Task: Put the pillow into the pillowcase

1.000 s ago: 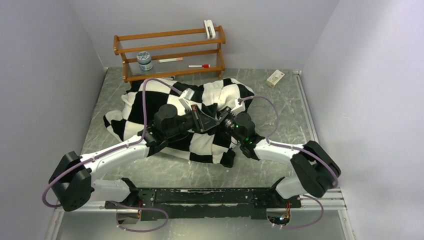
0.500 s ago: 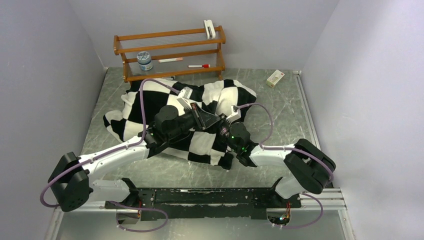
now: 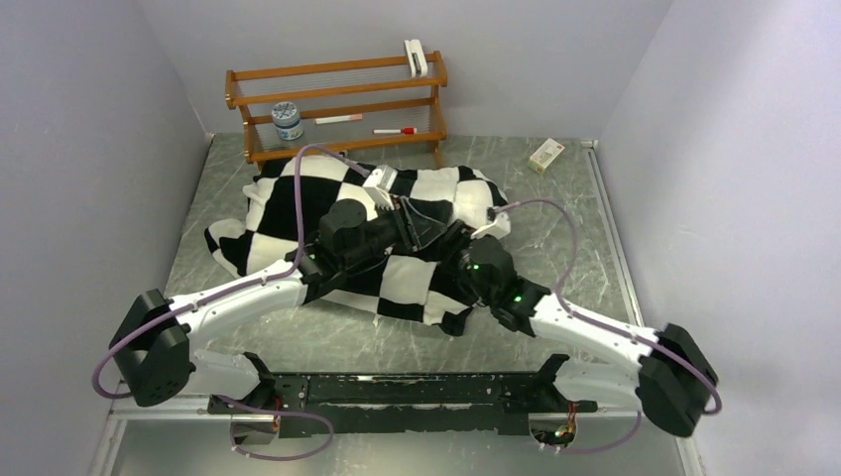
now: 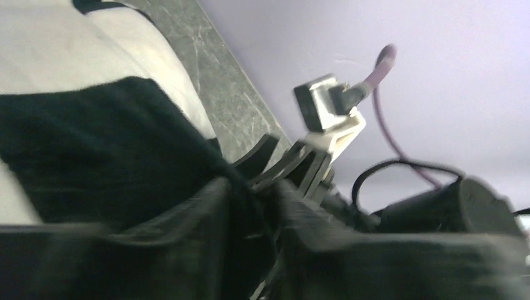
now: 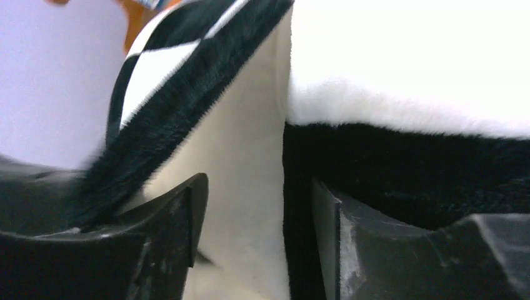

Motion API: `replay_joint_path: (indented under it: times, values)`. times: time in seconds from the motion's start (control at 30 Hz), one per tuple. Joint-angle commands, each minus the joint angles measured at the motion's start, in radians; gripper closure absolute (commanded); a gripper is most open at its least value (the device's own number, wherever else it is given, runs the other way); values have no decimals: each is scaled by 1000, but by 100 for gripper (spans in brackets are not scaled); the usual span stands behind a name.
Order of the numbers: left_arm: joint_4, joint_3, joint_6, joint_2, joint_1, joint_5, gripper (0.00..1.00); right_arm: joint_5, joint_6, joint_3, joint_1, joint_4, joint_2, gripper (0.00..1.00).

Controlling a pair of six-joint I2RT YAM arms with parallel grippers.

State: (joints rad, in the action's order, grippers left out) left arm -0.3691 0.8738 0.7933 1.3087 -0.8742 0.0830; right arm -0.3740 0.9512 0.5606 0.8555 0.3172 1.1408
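Grey marbled tabletop [image 3: 565, 208] fills a booth with pale lilac walls [image 3: 89, 149], and a slatted wooden rack [image 3: 337, 104] stands at the back. On the middle of that surface lies the big plush pillowcase [image 3: 288, 198] in black and white checkerboard squares, humped and full rather than flat. By that bulk, the plain white plump pillow [image 3: 499, 224] is judged to be almost wholly inside. Only a pale patch at the case's right end may be its corner, though it could as well be a white square. Both arms reach over the bundle and meet on its near right part, likely because the open hem sits there and needs drawing over what is left. The right gripper [image 5: 256, 200] has its jaws apart, with a seam of black pile and smooth cream cloth standing loose in the gap, so nothing is pinched. The left gripper [image 3: 417, 220] is pressed among black plush. Its own view is too blurred to tell whether its jaws are apart or together.
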Motion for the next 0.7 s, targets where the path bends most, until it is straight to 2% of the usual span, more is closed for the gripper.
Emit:
replay_joint_path:
  times: [0.0,0.03,0.07,0.17,0.37,0.5,0.67]
  values:
    - [51,112,-151,28,-14,111,50,5,-157,12,-130,-151,-142,26]
    - [87,134,-185,30,-14,121,45,49,-173,17,-187,-161,-162,17]
    - [124,157,-225,32,-14,129,40,84,-184,27,-241,-178,-175,12]
    - [270,228,-343,36,-15,123,32,177,-232,52,-377,-204,-191,10]
    - [388,261,-447,27,-34,55,34,406,-245,55,-607,-162,-144,10]
    - [453,312,-519,66,-98,-33,34,597,-209,27,-783,-47,13,14]
    - [504,367,-604,143,-184,-139,33,764,-170,47,-908,175,299,21]
